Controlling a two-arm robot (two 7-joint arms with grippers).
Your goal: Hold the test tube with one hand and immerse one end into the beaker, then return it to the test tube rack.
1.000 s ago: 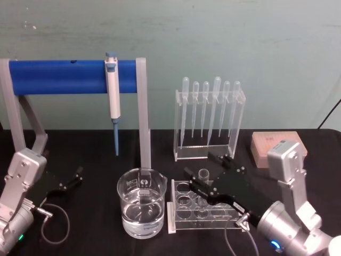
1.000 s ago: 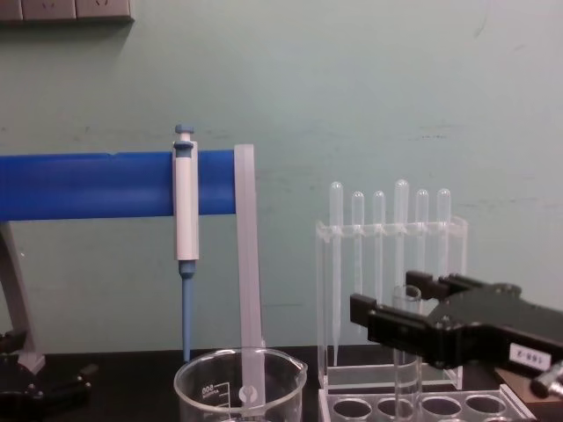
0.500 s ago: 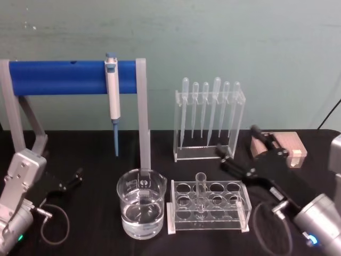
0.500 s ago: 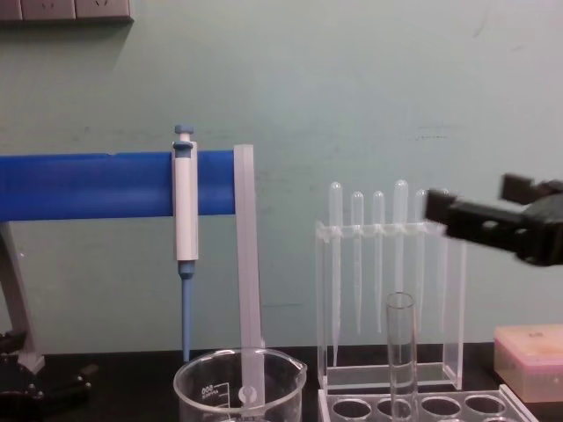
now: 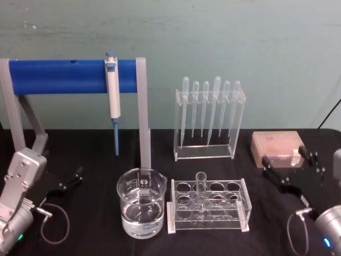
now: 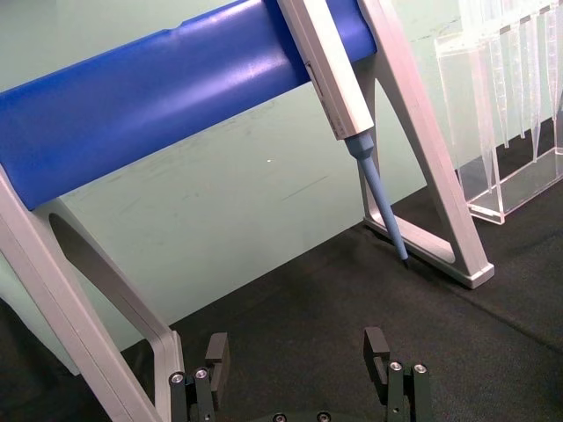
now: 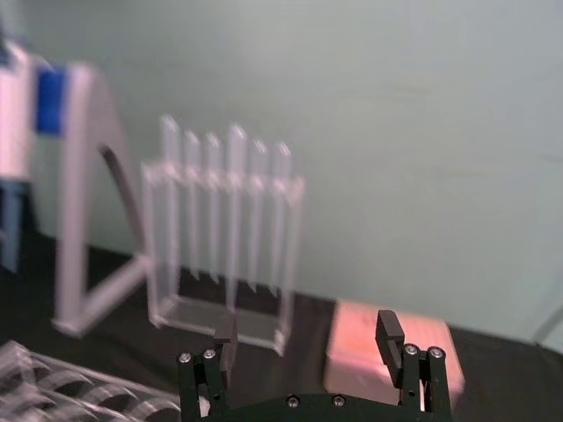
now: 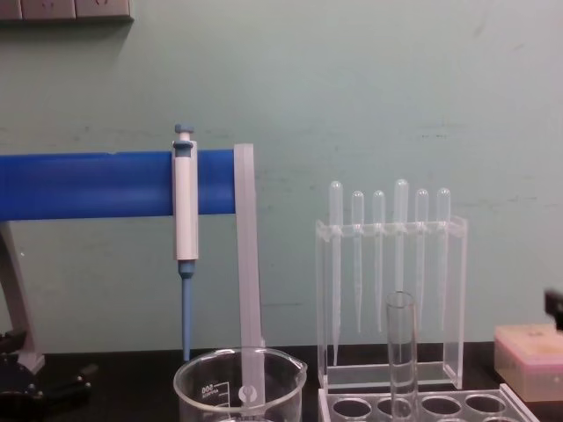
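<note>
Standing in rack [image 5: 242, 210]: test tube [image 5: 201, 192]

Head: high, downward. Chest: low, level. Both share beaker [image 5: 141, 209].

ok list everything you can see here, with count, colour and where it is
test tube: 1, clear, upright in the tube rack
beaker: 1, clear, holding liquid, left of the tube rack
tube rack: 1, clear, front centre
pipettes: 6, clear, in the tall rack behind
pipettor: 1, white and blue, on the blue bar
pink box: 1, at right
left gripper: black, open, low at left
right gripper: black, open, low at right by the pink box
</note>
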